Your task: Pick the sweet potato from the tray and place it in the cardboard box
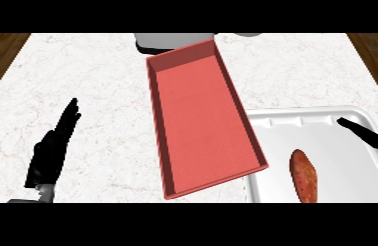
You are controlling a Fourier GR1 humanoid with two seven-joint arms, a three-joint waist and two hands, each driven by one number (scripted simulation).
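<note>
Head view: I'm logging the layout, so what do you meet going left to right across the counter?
Left hand → red box → white tray → sweet potato lying in the tray → right hand at the right edge.

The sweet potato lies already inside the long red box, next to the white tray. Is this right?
Not quite. In the head view the sweet potato lies on the white tray, not in the long red box, which stands beside the tray.
</note>
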